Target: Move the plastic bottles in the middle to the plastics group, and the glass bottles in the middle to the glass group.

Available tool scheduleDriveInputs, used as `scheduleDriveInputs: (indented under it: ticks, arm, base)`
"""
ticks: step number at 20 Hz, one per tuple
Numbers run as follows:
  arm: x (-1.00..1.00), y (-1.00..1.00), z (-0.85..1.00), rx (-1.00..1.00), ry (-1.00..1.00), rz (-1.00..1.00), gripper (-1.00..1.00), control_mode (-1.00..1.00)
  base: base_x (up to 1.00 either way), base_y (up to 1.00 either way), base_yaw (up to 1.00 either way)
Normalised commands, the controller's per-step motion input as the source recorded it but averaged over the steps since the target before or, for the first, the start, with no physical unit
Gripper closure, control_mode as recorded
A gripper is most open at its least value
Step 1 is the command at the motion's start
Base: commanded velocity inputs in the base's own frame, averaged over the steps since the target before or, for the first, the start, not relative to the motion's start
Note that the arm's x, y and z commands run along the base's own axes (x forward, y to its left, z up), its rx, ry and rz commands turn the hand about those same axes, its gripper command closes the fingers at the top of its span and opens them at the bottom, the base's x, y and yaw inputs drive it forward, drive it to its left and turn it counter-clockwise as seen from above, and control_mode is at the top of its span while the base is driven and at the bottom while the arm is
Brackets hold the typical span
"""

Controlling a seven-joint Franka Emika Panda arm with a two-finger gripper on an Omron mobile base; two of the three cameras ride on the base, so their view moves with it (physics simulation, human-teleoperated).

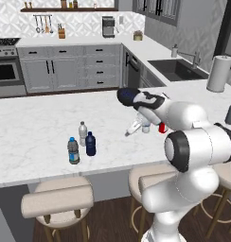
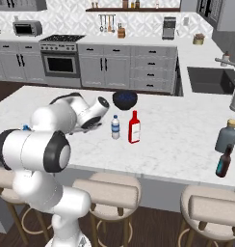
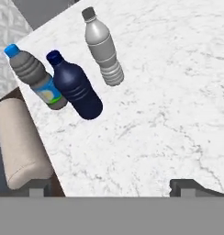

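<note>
My tool (image 3: 113,187) hangs open and empty. Small clear blue-banded water bottle (image 2: 115,127) and red glass bottle (image 2: 134,127) (probably glass) wait mid-counter (image 2: 187,130); plastics group (image 1: 81,143) unjoined.

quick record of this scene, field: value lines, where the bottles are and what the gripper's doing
gripper: open, holding nothing, above the counter
left group: three upright bottles: blue-capped bottle, navy bottle, grey bottle
middle: water bottle beside red bottle, both upright
right group: grey-blue bottle and dark bottle
</note>
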Motion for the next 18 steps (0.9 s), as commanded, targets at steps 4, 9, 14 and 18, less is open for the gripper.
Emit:
scheduleDriveInputs:
  ticks: [4, 9, 14, 18]
  arm:
    - [0.03, -0.26, 0.07, -0.18, 0.28, -0.71, -1.00, -1.00]
    - [0.17, -0.22, 0.02, -0.17, 0.15, -0.70, -1.00, -1.00]
    - [0.22, -0.31, 0.03, -0.17, 0.00, -0.58, -1.00, -1.00]
    - [0.29, -0.32, 0.06, -0.09, 0.00, -0.35, -1.00, -1.00]
  base:
    - [0.00, 0.00, 0.00]
    - [0.00, 0.00, 0.00]
    - [0.00, 0.00, 0.00]
    - [0.00, 0.00, 0.00]
